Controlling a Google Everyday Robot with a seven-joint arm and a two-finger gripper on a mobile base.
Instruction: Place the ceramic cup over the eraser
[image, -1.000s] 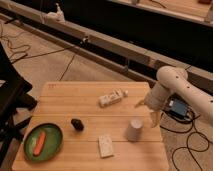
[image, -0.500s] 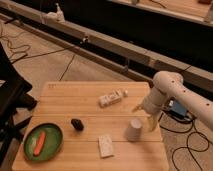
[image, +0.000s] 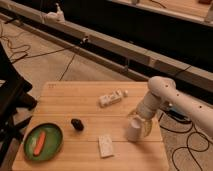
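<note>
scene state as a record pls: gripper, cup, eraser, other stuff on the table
ceramic cup: standing on table, right of centre
gripper: low, close beside the ceramic cup
eraser: uncovered, left of ceramic cup, apart from it
other: green plate holding orange item; white block; white bar
task status: ceramic cup not yet over eraser

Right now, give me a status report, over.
Gripper down at the ceramic cup. Eraser uncovered, off to the cup's left. White block lies just nearside of the path between.
</note>
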